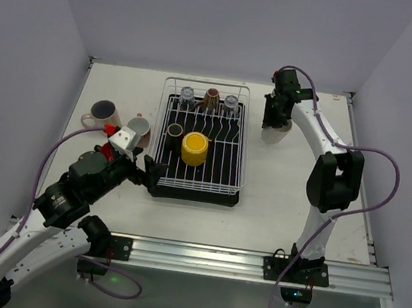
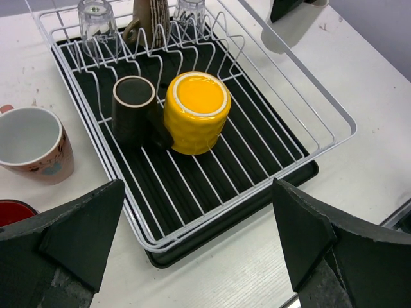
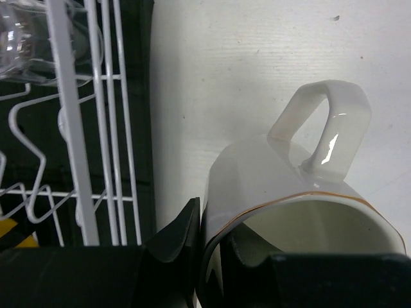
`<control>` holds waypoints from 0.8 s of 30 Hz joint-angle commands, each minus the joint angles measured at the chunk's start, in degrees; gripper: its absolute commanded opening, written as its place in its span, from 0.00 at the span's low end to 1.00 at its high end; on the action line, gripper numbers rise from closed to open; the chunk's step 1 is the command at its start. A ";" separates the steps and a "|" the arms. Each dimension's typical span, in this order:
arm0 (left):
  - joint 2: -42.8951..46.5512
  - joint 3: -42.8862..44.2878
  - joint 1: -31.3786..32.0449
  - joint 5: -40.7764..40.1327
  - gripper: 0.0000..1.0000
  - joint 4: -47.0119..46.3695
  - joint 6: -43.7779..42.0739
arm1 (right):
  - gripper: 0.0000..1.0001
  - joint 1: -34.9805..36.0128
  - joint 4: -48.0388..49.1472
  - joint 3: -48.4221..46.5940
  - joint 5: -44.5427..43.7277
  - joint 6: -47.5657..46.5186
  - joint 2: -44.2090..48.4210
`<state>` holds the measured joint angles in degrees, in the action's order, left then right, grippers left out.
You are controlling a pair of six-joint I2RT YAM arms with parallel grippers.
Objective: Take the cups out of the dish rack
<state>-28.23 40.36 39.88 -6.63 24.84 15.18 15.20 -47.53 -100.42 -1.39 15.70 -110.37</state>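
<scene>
- The surface (image 1: 291, 203) is a white tabletop boxed in by plain pale walls (image 1: 31, 40) on the left, right and far sides. A metal rail (image 1: 200, 256) runs along its near edge.
- The dish rack (image 1: 224, 164) sits mid-surface, towards the far side, with white wire over a black tray.
- Inside it, a yellow mug (image 1: 194, 148) stands upside down near the middle, with a dark brown cup (image 1: 174, 131) touching its left side.
- Along the rack's far end stand two clear glasses (image 1: 188, 95) (image 1: 231, 102), with a brown striped mug (image 1: 211, 100) between them.
- Left of the rack, on the surface, are a peach cup (image 1: 103, 112) with a dark inside, a pale pink cup (image 2: 32, 144) and a red cup (image 2: 13, 212), which is mostly hidden by the left arm.
- The right claw (image 3: 215, 231) is just beyond the rack's far right corner. It is clenched on the wall of a white mug (image 3: 270, 173), with one finger inside the rim and one outside. I cannot tell whether the mug touches the surface.
- The left claw (image 2: 199, 256) is spread wide and grasps nothing. It is at the rack's near left corner, pointing over the tray.
- Purple cables (image 1: 384, 185) loop off both arms.
</scene>
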 commanded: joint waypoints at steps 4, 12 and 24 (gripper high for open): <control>-1.21 -0.72 -0.50 0.04 1.00 -2.25 -1.38 | 0.00 -1.49 -4.77 -10.58 -3.53 -4.80 -6.69; -2.53 -0.63 -1.56 0.13 1.00 -2.34 -1.38 | 0.00 -1.93 -4.15 -11.20 -2.48 -5.51 -11.71; -10.96 3.76 -2.17 0.65 1.00 -0.50 0.89 | 0.66 -1.93 3.75 -1.27 -0.55 -3.14 -3.29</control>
<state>-36.95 40.27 38.15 -6.31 25.12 15.42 13.43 -46.89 -102.78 -3.27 12.69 -120.88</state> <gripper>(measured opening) 0.997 0.609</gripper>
